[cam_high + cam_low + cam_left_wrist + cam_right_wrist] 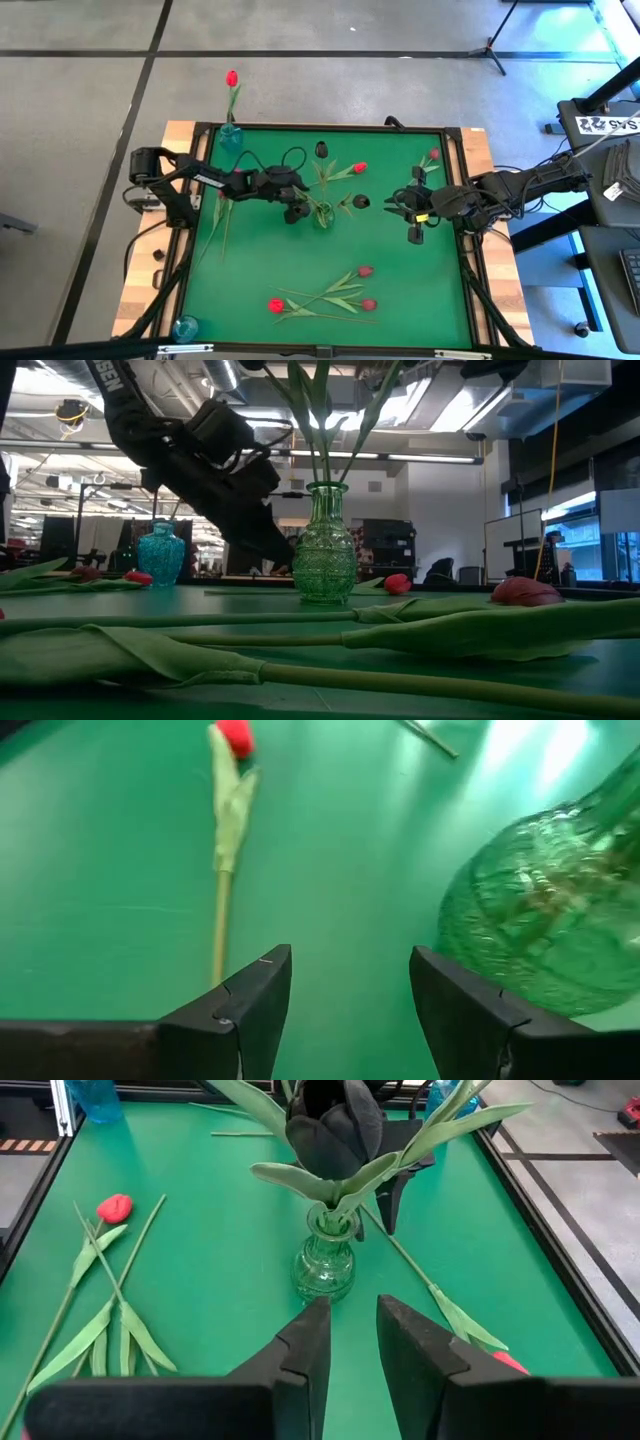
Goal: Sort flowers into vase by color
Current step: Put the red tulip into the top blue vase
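Observation:
A green glass vase (322, 213) stands mid-table and holds near-black tulips (335, 1125) with green leaves. My left gripper (350, 1010) is low beside this vase on its left side, open, with bare mat between its fingers. A red tulip (232, 735) lies flat on the mat beyond it (359, 168). A blue vase (228, 135) at the far left corner holds a red tulip (232, 78). Red and maroon tulips (330, 295) lie near the front edge. My right gripper (350, 1350) hangs raised at the right, slightly open and holding nothing.
A second blue vase (186, 326) stands at the near left corner. Another red tulip (432, 155) lies at the far right, and two loose tulips lie under the left arm. Bare mat lies between the green vase and the near tulips.

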